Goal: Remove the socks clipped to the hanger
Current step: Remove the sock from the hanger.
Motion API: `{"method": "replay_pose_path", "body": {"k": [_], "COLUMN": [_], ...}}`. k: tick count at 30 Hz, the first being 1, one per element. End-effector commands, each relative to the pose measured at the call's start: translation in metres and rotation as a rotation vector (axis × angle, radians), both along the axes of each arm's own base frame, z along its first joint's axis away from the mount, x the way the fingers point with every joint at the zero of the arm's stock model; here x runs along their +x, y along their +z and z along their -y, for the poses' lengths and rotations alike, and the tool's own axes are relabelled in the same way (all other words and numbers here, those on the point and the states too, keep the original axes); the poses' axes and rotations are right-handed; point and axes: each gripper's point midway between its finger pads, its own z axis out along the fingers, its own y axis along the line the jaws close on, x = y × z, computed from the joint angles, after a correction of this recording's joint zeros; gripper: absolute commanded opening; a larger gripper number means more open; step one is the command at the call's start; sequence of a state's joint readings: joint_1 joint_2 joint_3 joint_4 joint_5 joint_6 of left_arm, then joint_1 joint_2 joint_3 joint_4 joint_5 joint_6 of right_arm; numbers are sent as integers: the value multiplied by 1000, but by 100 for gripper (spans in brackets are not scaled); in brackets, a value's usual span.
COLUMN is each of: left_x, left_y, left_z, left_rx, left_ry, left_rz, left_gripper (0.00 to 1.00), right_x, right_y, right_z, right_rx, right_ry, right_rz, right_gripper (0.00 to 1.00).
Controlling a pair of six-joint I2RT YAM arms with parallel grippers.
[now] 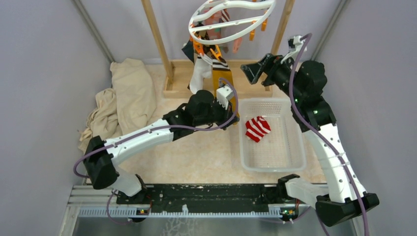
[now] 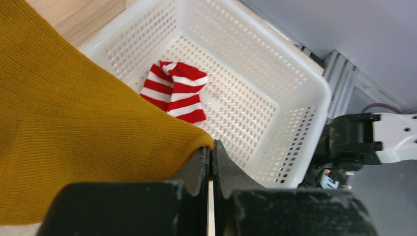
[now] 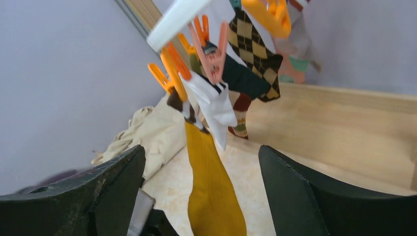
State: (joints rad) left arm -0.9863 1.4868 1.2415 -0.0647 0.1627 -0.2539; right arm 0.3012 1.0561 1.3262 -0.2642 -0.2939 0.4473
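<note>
The white ring hanger point(image 1: 231, 17) hangs from the wooden frame with several socks clipped under it. These include a mustard yellow sock point(image 1: 219, 74), a white sock point(image 1: 199, 73) and a brown argyle sock point(image 3: 253, 44). My left gripper point(image 1: 230, 114) is shut on the lower end of the mustard sock point(image 2: 74, 128), which stays pinned by an orange clip point(image 3: 169, 69). My right gripper point(image 1: 251, 71) is open and empty, facing the hanging socks, with the mustard sock point(image 3: 214, 191) between its spread fingers but farther off. A red-white striped sock point(image 1: 257, 129) lies in the white basket point(image 1: 270, 167).
A crumpled beige cloth point(image 1: 128, 93) lies at the back left of the table. The wooden frame's uprights point(image 1: 157, 39) and base stand behind the socks. The perforated basket point(image 2: 305, 78) sits just right of my left gripper. Grey walls close in both sides.
</note>
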Motion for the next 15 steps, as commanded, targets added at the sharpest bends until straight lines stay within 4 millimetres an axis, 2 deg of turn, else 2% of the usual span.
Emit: {"method": "replay_pose_path", "body": {"k": [1, 7, 15], "left_x": [16, 39, 64], "left_y": [-3, -17, -37], "left_z": [-3, -22, -51], "left_rx": [65, 184, 212], "left_ry": [56, 157, 216], "left_rz": [54, 89, 47], "left_gripper": [2, 2, 1], "right_x": [2, 3, 5], "right_y": [40, 53, 43], "right_z": [1, -17, -60], "right_rx": [-65, -160, -274], "right_ry": [-10, 31, 35], "right_rz": [131, 209, 271], "right_gripper": [81, 70, 65]}}
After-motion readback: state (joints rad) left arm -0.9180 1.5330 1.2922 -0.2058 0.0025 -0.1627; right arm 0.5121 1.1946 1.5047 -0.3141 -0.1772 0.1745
